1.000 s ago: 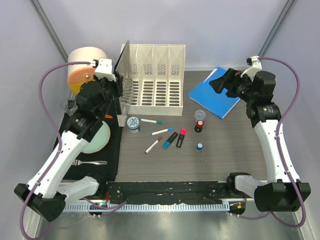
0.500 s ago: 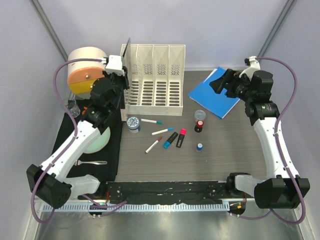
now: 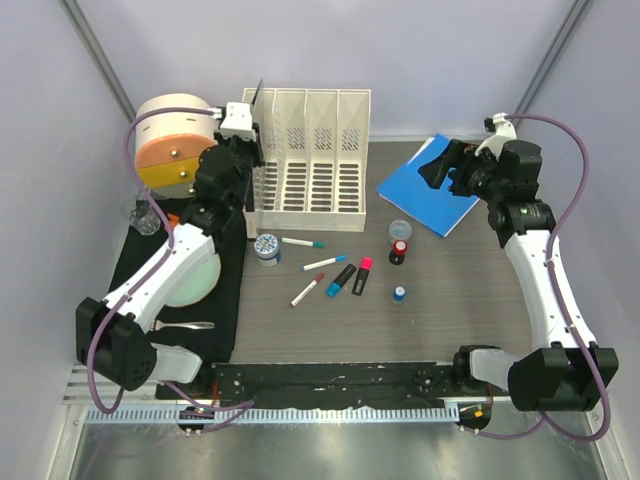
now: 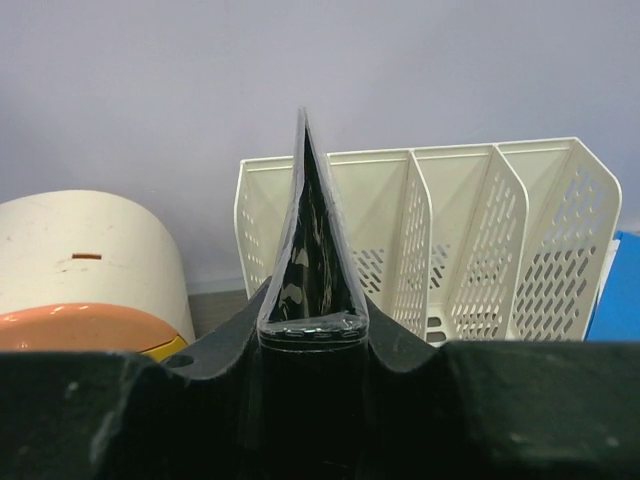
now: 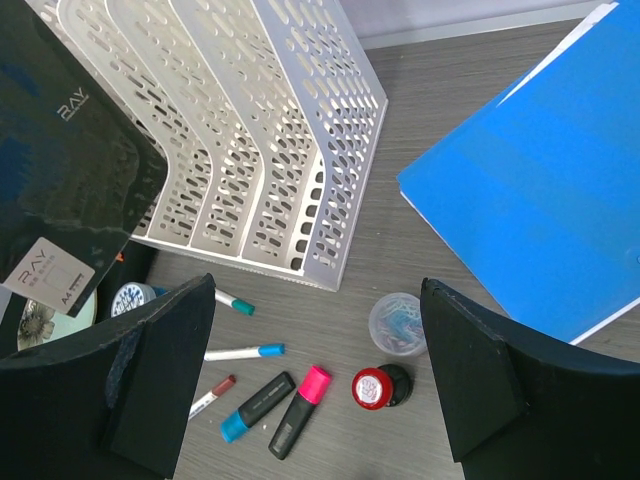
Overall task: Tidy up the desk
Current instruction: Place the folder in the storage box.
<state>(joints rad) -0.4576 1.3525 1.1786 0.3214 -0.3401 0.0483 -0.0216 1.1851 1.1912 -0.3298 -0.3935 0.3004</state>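
- Top external view: the dark wood-grain desk [image 3: 470, 300] spread beneath both arms.
- A white file rack [image 3: 315, 165] stood at its far edge.
- The right gripper [image 5: 315, 310] hung near a blue folder [image 3: 430, 190], fingers wide apart and empty.
- The left gripper [image 4: 310, 335] clamped a thin black folder [image 4: 308, 230] upright by the rack's left end, probably for filing.
- Markers [image 3: 330, 272] lay loose mid-desk.

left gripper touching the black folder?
Touching. The left wrist view shows the black folder clamped edge-on between the left gripper fingers, with no gap.

The left pincer [image 4: 312, 345] clamps a thin black book [image 4: 308, 255] edge-on before the white file rack [image 4: 485, 235].
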